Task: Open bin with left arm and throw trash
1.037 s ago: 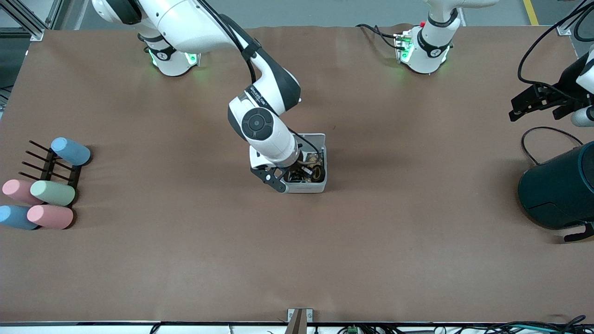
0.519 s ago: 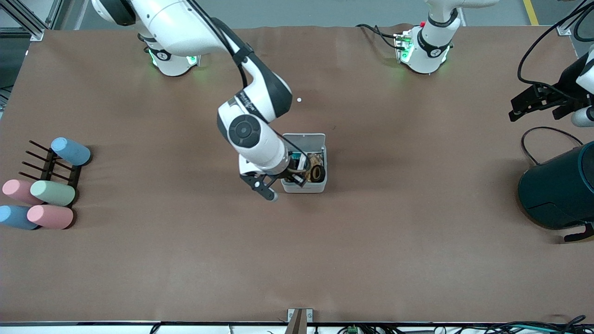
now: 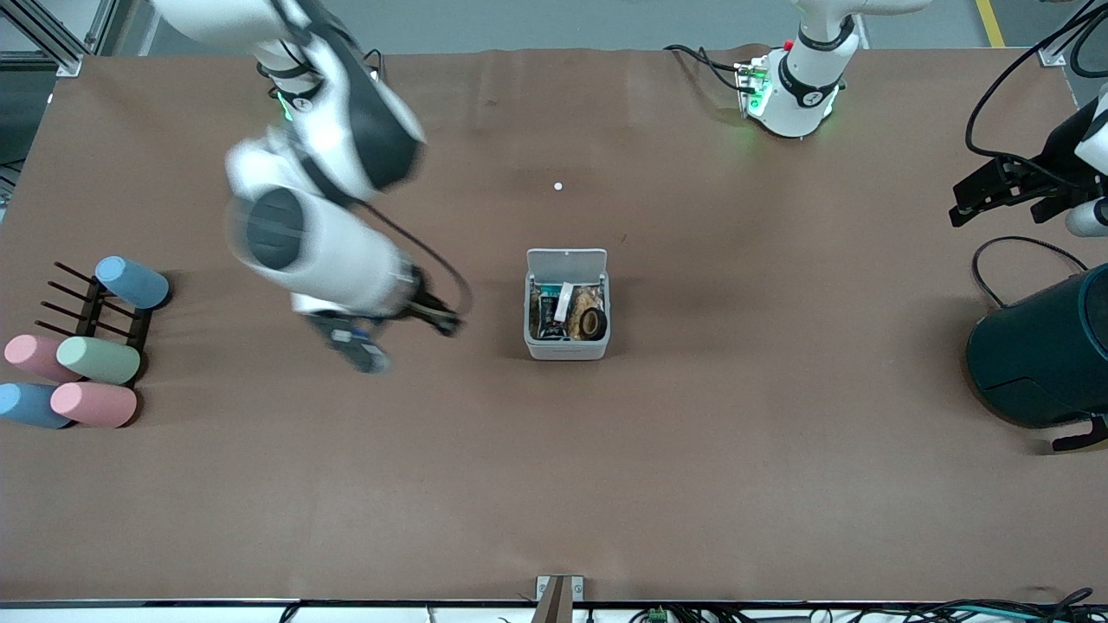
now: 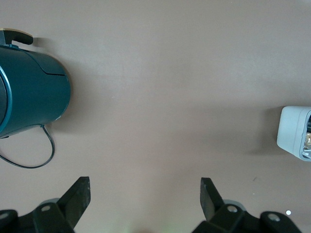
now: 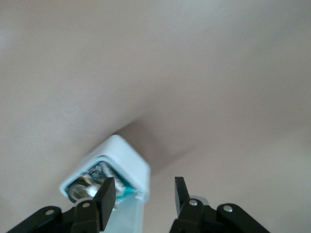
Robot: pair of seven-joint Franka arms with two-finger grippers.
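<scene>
The white-grey bin (image 3: 567,349) stands mid-table with its lid (image 3: 567,260) laid open. Inside lie the black wrapper (image 3: 546,315), the white piece (image 3: 564,301) and the dark tape roll (image 3: 594,324). My right gripper (image 3: 400,337) is open and empty, in the air beside the bin toward the right arm's end of the table. In the right wrist view the bin (image 5: 127,158) shows past the open gripper (image 5: 143,193). My left gripper (image 3: 974,197) waits open and empty above the left arm's end of the table. The left wrist view shows the open gripper (image 4: 144,187) and the bin (image 4: 291,130).
A large dark teal container (image 3: 1039,355) with a black cable lies at the left arm's end, also in the left wrist view (image 4: 29,92). Pastel cylinders (image 3: 97,359) lie on and by a dark rack (image 3: 91,307) at the right arm's end. A tiny white dot (image 3: 558,186) lies nearer the bases.
My right gripper has lifted out of the bin and swung away toward the right arm's end, leaving the trash inside. The left arm has not moved.
</scene>
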